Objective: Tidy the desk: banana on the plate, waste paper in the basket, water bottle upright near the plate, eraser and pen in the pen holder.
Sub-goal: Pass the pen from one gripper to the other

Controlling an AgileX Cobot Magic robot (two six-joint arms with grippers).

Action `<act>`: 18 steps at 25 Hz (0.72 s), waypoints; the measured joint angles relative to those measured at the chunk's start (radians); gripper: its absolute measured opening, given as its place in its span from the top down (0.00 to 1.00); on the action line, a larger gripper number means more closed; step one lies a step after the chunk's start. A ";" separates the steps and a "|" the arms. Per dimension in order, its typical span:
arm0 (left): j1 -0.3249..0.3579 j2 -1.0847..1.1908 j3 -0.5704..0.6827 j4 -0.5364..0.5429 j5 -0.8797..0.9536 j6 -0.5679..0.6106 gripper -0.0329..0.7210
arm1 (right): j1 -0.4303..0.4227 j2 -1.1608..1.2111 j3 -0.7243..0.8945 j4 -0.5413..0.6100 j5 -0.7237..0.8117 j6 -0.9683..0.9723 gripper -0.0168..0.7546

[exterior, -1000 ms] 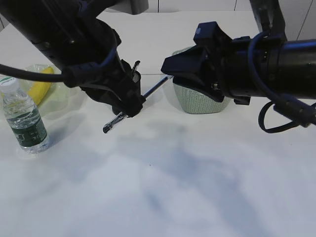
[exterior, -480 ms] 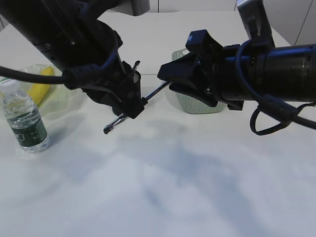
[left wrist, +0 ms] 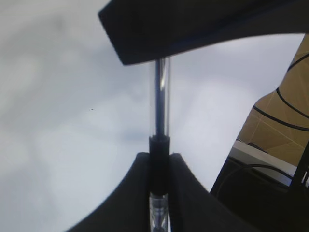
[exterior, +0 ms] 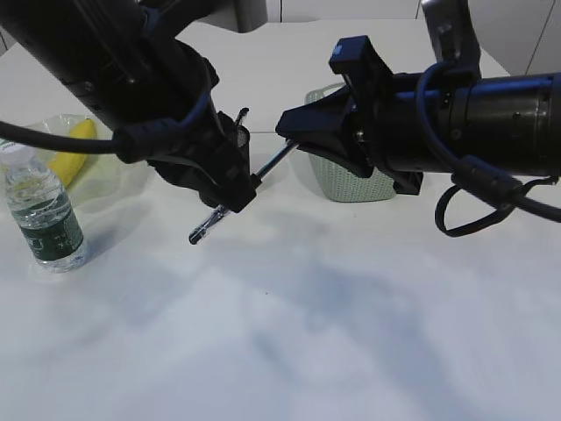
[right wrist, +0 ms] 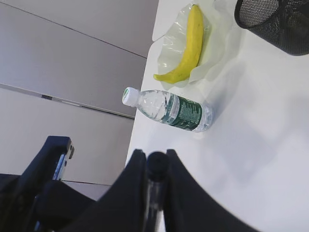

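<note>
Exterior view: slim clear-barrelled black pen [exterior: 250, 181] held above white tabletop [exterior: 289, 324].
Left hand [exterior: 230, 195]: clamped on pen.
Right hand [exterior: 294, 139]: closed on pen's other end.

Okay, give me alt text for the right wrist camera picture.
Close up, the right gripper clamps the dark end of a pen. Beyond it on the white table are a water bottle, a banana on a clear plate, and a black mesh pen holder.

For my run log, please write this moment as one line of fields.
phase: pen handover | left gripper: shut on pen | right gripper: shut on pen | banana: on plate | water bottle: upright
</note>
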 joint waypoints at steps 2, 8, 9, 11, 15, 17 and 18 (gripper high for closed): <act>0.000 0.000 0.000 0.000 0.000 0.000 0.90 | 0.000 0.000 0.000 0.002 0.000 0.000 0.92; 0.000 0.000 0.000 0.002 0.000 0.000 0.90 | 0.000 0.000 0.000 0.002 0.006 0.015 0.92; 0.000 0.000 0.000 0.002 0.000 0.000 0.90 | 0.000 0.000 0.000 0.002 0.008 0.015 0.92; 0.000 0.000 0.000 0.002 0.000 0.000 0.90 | 0.000 0.000 0.000 0.002 0.008 0.018 0.92; 0.000 0.000 0.000 0.002 0.000 0.000 0.88 | 0.000 0.000 0.000 0.000 0.008 0.019 0.92; 0.000 0.000 0.000 0.002 0.002 0.000 0.86 | 0.000 0.000 0.000 0.000 0.008 0.019 0.92; 0.000 0.000 0.000 0.002 0.002 0.000 0.85 | 0.000 0.000 0.000 0.000 0.008 0.022 0.92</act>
